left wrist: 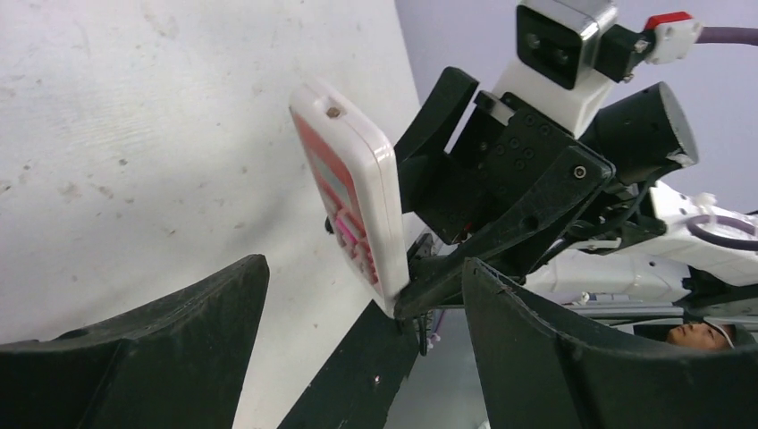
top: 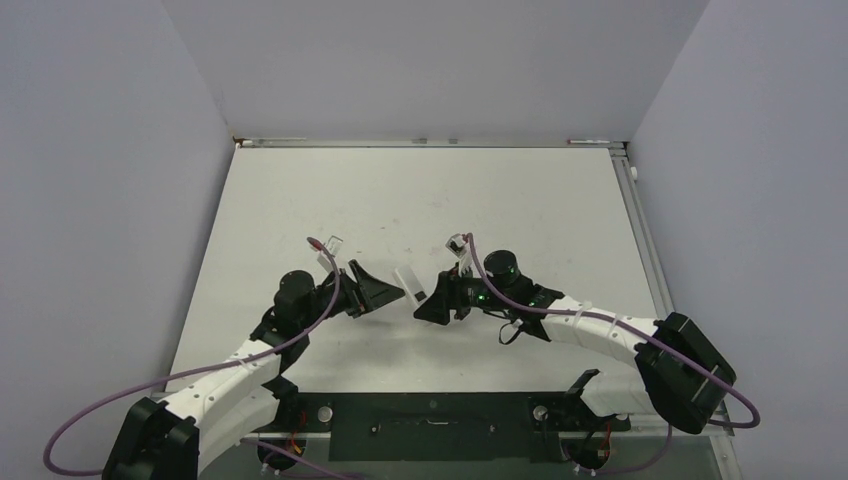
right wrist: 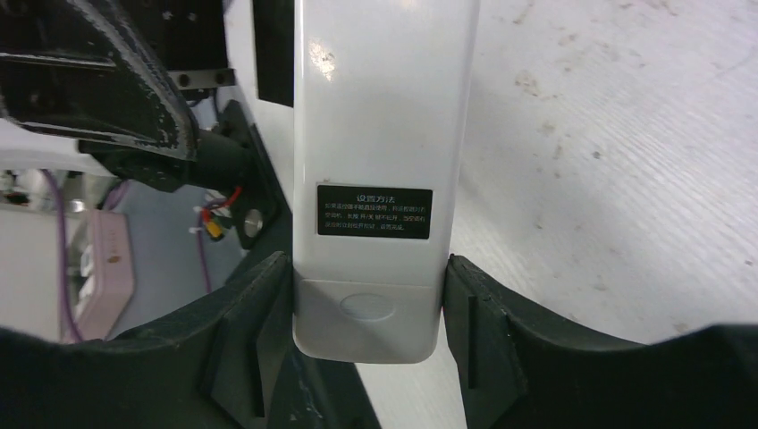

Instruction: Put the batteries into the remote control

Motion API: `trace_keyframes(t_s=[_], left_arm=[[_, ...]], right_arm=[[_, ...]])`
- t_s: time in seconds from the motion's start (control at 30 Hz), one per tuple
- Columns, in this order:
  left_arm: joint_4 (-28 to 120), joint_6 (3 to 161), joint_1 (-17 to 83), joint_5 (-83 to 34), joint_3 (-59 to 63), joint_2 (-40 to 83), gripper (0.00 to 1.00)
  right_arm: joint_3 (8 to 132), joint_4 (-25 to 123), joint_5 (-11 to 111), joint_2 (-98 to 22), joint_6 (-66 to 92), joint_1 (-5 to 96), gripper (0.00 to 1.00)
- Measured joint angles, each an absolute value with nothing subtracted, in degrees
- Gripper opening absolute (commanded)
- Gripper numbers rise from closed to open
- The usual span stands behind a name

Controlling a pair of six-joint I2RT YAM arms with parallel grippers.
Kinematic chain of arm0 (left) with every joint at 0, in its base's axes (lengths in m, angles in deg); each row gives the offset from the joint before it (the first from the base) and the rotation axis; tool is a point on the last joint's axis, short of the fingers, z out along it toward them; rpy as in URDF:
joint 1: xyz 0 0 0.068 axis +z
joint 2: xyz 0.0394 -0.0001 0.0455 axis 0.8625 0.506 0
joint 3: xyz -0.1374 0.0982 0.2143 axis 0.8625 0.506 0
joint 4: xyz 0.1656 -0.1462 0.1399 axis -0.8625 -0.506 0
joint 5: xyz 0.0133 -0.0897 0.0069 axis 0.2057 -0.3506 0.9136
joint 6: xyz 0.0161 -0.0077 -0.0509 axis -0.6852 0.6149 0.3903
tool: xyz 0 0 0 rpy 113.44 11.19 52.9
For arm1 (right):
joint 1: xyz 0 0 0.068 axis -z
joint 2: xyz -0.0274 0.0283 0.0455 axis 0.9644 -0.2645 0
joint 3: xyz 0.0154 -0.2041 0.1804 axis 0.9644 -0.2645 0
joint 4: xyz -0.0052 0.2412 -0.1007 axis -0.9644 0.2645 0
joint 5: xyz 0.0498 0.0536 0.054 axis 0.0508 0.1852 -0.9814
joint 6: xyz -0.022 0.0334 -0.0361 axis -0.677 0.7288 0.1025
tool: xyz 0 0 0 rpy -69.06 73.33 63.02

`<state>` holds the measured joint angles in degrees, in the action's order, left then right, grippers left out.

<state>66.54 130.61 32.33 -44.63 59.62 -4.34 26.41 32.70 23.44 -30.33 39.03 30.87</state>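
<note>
1. White table (top: 300, 200), pale walls on 3 sides; both arms meet over its middle.
2. Left gripper (top: 378, 292) is spread wide and holds nothing. Its tips sit just beside the remote's red front.
3. Remote (top: 410, 283) is off the table, tilted, between the 2 grippers. Its white back, with a black label (right wrist: 374, 212), faces the right wrist camera.
4. Right gripper (top: 430, 300) clamps the remote's lower end by its side edges.
5. Step, as I judge it: passing the remote from the right gripper to the left. The cover (right wrist: 368, 317) looks still on, and it faces away from the free gripper. The next move calls for closing the left gripper on the remote, then letting go with the right.
6. Count: 1 remote, 2 grippers, 0 batteries visible in any view.
</note>
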Motion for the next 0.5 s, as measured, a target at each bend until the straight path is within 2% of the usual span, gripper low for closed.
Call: trace_keyframes(t_s=[0.5], left_arm=[[82.04,136.23,32.33,-49.73,59.66,-0.8,0.79]], right_arm=[[22.45,6.69,13.56,-31.38,58.59,31.14,0.08]])
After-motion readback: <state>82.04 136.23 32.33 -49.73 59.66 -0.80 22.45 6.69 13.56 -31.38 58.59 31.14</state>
